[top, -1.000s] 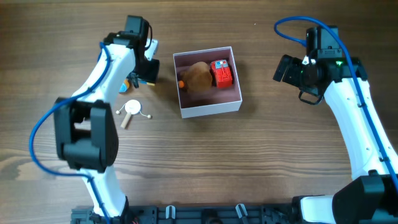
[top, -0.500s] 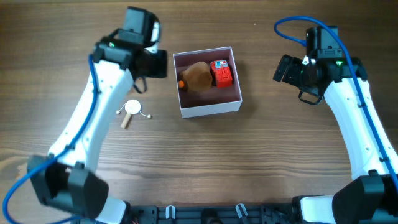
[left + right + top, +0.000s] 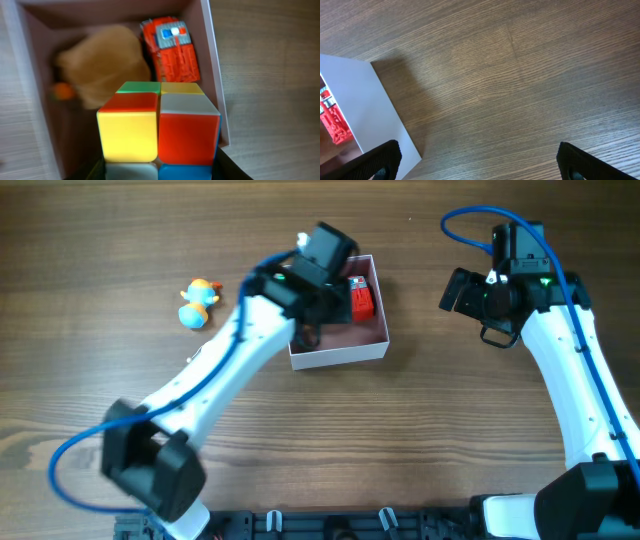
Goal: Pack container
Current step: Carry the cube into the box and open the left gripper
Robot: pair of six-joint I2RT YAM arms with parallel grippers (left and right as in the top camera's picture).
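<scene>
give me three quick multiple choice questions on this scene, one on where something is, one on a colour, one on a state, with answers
1. Where is the duck?
A) on the table, left of the container
B) inside the container
C) under the truck

2. What colour is the truck in the container?
A) green
B) red
C) black

3. The left gripper is:
A) open and empty
B) out of view
C) shut on the cube

Answers:
1 A, the overhead view shows it on bare wood apart from the container.
2 B, its body is plainly red.
3 C, the cube sits between its fingers above the container.
</scene>
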